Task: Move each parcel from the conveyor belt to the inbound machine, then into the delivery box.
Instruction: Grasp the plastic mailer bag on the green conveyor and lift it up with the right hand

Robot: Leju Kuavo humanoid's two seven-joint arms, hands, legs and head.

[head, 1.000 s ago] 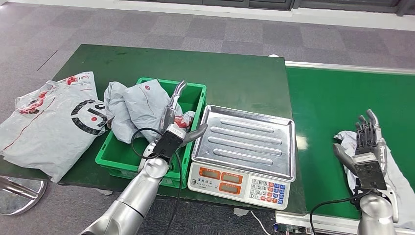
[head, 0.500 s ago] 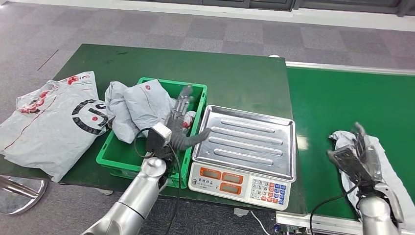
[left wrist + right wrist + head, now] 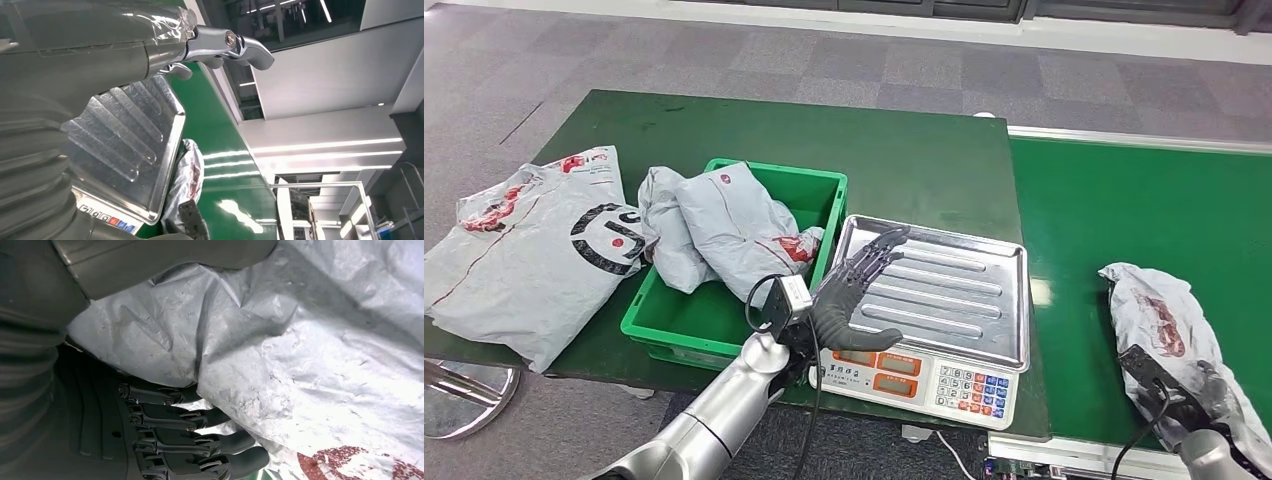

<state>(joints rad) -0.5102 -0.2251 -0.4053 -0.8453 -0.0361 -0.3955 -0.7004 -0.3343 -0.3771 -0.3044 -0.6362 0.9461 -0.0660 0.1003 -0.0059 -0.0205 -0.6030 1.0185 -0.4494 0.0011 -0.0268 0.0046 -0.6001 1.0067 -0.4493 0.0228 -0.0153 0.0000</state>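
One grey parcel lies on the green conveyor belt, and my right hand is at its near end, dark fingers straight under the crinkled plastic with the thumb over the top, not gripping it. My left hand hovers over the near corner of the scale tray, fingers spread, holding nothing. Two grey parcels sit in the green crate; a larger bag lies just beside it on the table.
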